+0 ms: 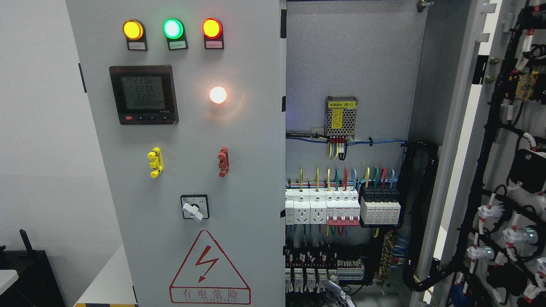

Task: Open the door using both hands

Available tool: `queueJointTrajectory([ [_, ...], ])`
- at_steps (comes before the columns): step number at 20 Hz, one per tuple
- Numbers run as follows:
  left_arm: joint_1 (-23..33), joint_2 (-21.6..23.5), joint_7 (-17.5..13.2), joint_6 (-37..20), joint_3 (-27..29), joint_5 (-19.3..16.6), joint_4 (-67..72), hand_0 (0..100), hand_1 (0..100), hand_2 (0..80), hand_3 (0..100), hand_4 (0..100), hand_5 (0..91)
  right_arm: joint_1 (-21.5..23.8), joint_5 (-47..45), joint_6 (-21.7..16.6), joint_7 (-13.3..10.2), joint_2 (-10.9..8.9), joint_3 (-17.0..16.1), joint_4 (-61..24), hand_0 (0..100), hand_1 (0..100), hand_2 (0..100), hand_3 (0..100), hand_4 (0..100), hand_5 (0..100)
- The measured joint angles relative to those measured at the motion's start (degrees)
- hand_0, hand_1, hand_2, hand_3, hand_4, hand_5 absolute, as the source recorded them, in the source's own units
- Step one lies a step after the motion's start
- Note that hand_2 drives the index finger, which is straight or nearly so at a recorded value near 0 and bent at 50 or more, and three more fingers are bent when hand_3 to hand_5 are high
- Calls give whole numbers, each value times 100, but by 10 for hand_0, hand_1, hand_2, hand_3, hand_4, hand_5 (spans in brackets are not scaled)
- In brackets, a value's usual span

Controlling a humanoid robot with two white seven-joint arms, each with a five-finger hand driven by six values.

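The grey cabinet's left door [187,170] is closed and faces me. It carries three lit lamps, a digital meter [143,94], a white lamp, a yellow handle [155,162], a red handle [223,162], a rotary switch [195,207] and a red warning triangle. The right door [503,170] stands swung wide open at the far right, its wired inner face toward me. The open bay [349,64] shows a power supply, breakers [341,207] and terminal rows. Neither arm shows clearly. A small silvery shape [339,296] pokes up at the bottom edge; I cannot tell what it is.
A black cable bundle [420,213] loops down the bay's right side toward the open door. A black object [23,268] stands at the lower left beside a white wall. A pale surface [108,281] with a striped edge lies below the cabinet's left corner.
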Motion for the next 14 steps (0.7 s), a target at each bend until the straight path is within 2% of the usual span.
queueJointTrajectory([
  [8,0,-1,0,-1,-69,1022,0,0,0,0,0,30,0,-530,-65,91,5,197,8,379,0,0,0,0,0,0],
  [14,0,-1,0,-12,-99,1574,-7,0,0,0,0,30,0,-886,-389,146,36,250,92,682,0,0,0,0,0,0],
])
